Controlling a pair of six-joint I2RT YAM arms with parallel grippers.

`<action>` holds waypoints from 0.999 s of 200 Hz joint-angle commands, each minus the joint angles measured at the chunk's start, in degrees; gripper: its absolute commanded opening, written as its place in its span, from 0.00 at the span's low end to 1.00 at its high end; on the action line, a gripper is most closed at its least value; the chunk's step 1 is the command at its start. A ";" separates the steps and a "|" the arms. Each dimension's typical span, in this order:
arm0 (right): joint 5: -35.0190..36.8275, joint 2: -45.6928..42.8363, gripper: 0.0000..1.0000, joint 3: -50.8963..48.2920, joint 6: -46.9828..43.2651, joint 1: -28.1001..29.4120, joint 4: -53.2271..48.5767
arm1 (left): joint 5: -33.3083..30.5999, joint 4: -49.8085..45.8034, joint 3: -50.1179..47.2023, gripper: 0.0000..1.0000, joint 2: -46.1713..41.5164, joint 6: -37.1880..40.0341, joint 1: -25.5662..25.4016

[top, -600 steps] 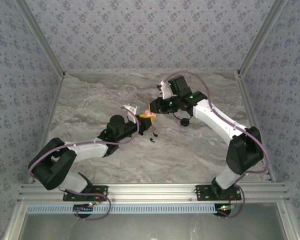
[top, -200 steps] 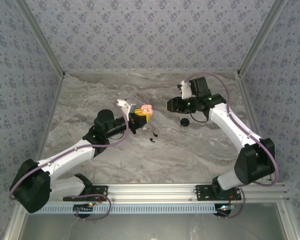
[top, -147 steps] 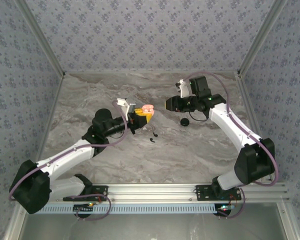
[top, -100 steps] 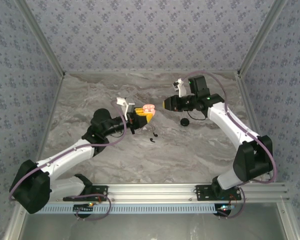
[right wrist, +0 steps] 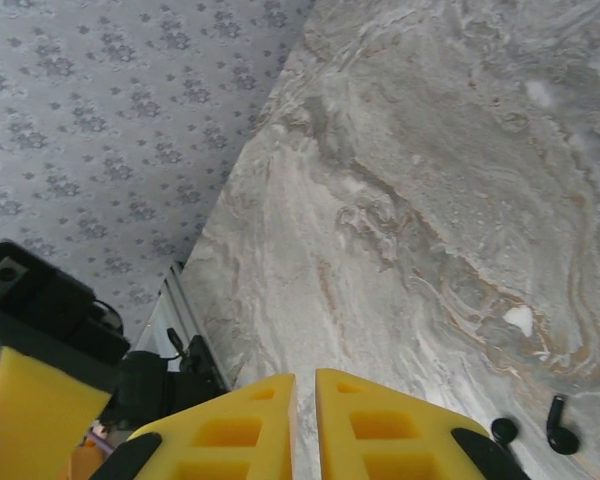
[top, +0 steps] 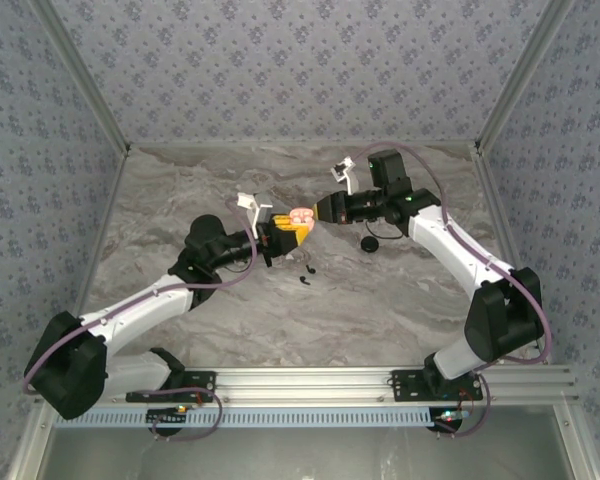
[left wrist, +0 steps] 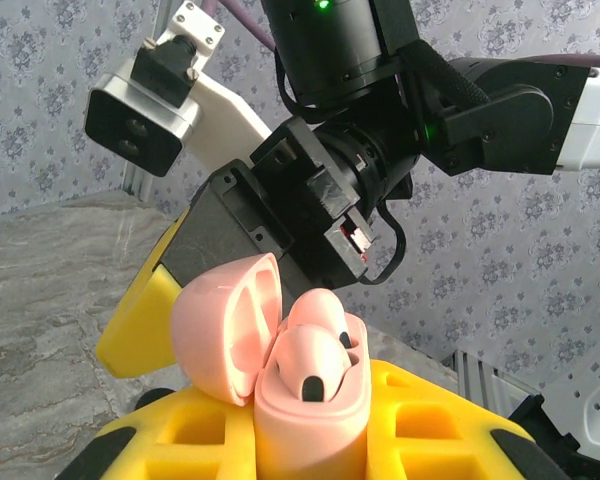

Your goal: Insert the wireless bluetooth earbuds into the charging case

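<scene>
Grey marbled tabletop (top: 380,300): my right gripper (top: 318,210), newly clenched empty, has neared the open pink plastic charging case (top: 300,216) my left gripper (top: 288,232) grasps; tiny black hooked earbuds (top: 305,272) remain outside.

The charging case (left wrist: 310,400) looks smooth pink plastic.

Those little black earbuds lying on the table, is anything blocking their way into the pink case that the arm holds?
Pink earbuds already fill the slots of the pink case, whose lid stands open in the left pincer. The shut right pincer crowds the case from behind its lid.
</scene>
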 commanded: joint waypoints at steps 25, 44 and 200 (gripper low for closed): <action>-5.25 -1.74 0.13 1.54 1.44 0.31 3.92 | 1.22 4.12 2.06 0.05 0.56 -1.23 0.26; -6.39 -2.00 0.13 1.43 1.83 0.38 4.79 | 1.39 5.05 1.89 0.06 1.05 -2.01 0.32; -11.70 -6.41 0.13 0.73 1.42 0.93 7.12 | -0.22 5.28 0.40 0.06 1.45 -2.87 0.39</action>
